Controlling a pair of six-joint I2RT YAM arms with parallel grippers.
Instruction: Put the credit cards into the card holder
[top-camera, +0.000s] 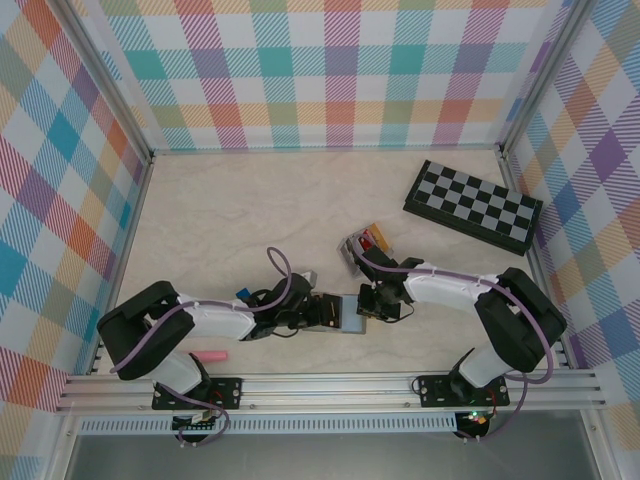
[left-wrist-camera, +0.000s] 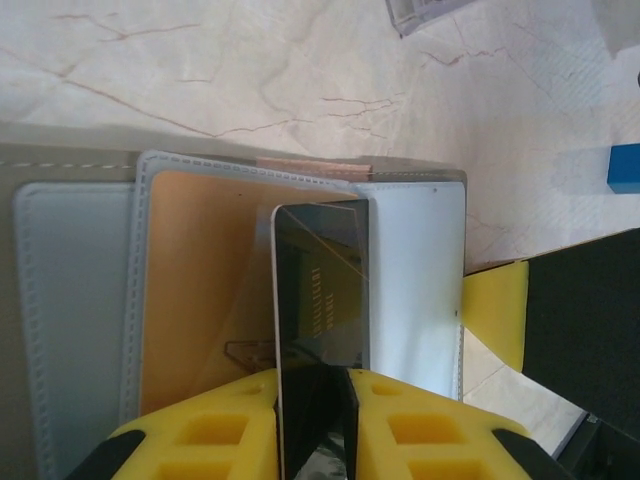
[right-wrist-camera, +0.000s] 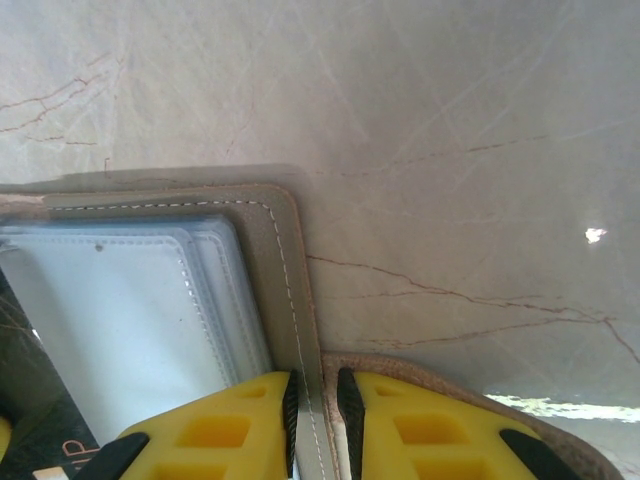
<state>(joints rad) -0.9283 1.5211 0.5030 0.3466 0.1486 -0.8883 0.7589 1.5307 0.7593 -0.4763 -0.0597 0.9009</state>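
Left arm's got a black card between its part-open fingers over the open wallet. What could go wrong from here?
1. The black card, one end between the left gripper's opening fingers, may catch on a stitched pocket edge of the wallet and twist or slip.
2. The right gripper clamps just the wallet's outer rim; if that grip slips, the wallet could shift or fold as the card pushes in.

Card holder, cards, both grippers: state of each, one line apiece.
card holder: open, flat on the table
black card: over the open pocket
left gripper: part open and opening, the black card between its fingers
right gripper: part open at the card holder's edge
other cards: standing in the tray
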